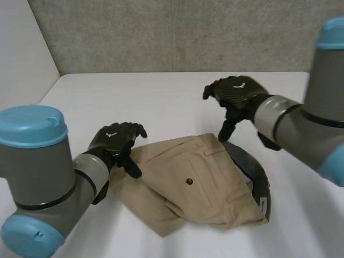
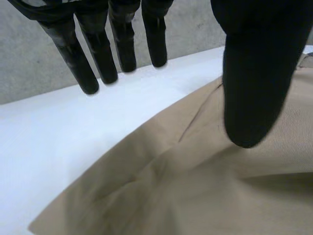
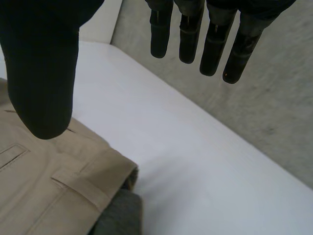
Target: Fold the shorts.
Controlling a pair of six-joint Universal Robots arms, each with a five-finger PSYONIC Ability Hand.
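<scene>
Left hand (image 1: 114,141): hovers at the left edge of the shorts (image 1: 183,201). In its wrist view the fingers (image 2: 122,39) are straight, side by side with small gaps, spread wide from the thumb (image 2: 254,78). They hold nothing. The fingertips hang over the bare white desk (image 1: 161,102), and the thumb hangs over the tan cloth. Cannot tell whether the thumb tip touches it.

Shorts: lie at the middle of the desk, between the two hands, in a loose, uneven shape.
- Fabric is a tan woven twill, matte, with soft creases near the left edge.
- A small dark round button (image 1: 189,181) sits on a pocket near the middle.
- A dark grey lining (image 1: 259,174) shows as a curved band along the right edge, with a small white label (image 1: 264,203) at its near end.

Right hand (image 1: 236,95): is raised at the far right corner of the shorts, palm down. In its wrist view the fingers (image 3: 212,44) are straight and slightly parted, well apart from the thumb (image 3: 44,73), with nothing between them. The fingertips are over the bare desk. Under the thumb lies the waistband corner with a flat stitched belt loop (image 3: 80,188).
</scene>
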